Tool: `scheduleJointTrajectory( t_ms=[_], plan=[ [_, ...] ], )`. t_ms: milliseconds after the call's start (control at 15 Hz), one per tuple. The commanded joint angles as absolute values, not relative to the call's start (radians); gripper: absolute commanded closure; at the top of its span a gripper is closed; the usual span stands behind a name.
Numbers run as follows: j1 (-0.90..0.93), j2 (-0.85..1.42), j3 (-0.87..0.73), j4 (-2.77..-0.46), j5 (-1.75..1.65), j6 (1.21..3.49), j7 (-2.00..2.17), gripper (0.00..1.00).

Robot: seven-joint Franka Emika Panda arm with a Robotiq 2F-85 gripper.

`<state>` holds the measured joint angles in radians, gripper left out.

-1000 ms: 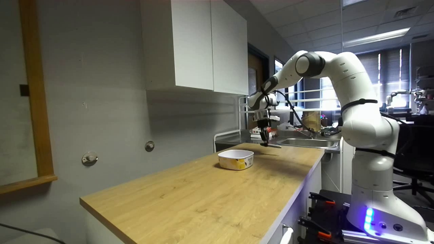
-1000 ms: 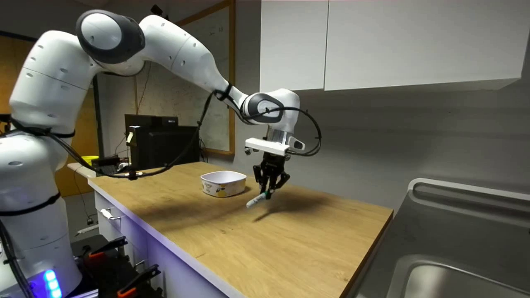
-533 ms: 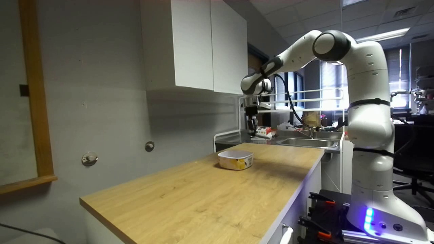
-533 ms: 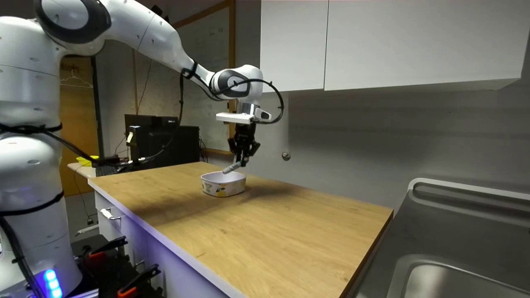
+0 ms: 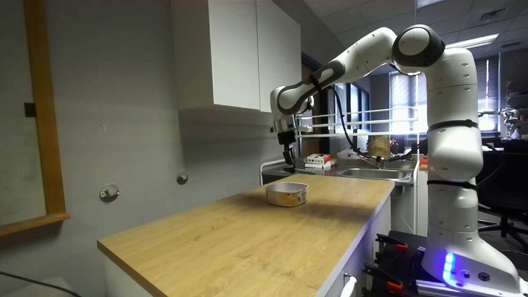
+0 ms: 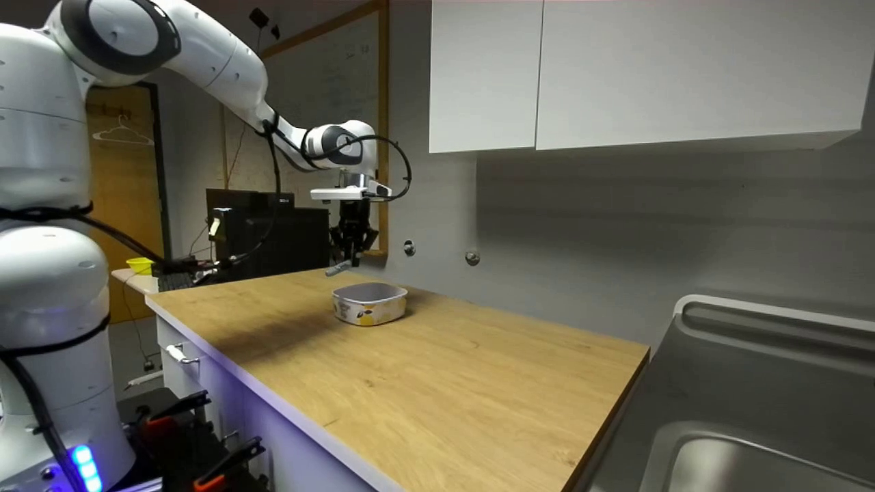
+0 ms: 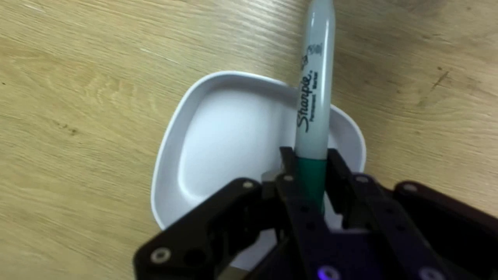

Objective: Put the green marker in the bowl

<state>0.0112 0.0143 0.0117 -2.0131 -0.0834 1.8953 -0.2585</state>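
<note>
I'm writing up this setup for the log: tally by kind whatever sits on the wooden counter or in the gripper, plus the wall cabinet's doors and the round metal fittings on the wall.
Bowl: 1
Green marker: 1
Cabinet doors: 2
Round wall fittings: 2
Total: 6

The robot arm, whiteboard and sink suggest a lab.
</note>
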Motion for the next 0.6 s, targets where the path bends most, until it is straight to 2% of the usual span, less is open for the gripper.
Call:
scheduleJointTrajectory(
  t_ms=[0, 533],
  plan=[
    [0.032, 0.063, 0.029, -2.009, -0.129, 1.893, -0.213, 0.94],
    [0.023, 0.175, 0.019, -1.996, -0.149, 1.880, -0.216, 0.93]
  ],
)
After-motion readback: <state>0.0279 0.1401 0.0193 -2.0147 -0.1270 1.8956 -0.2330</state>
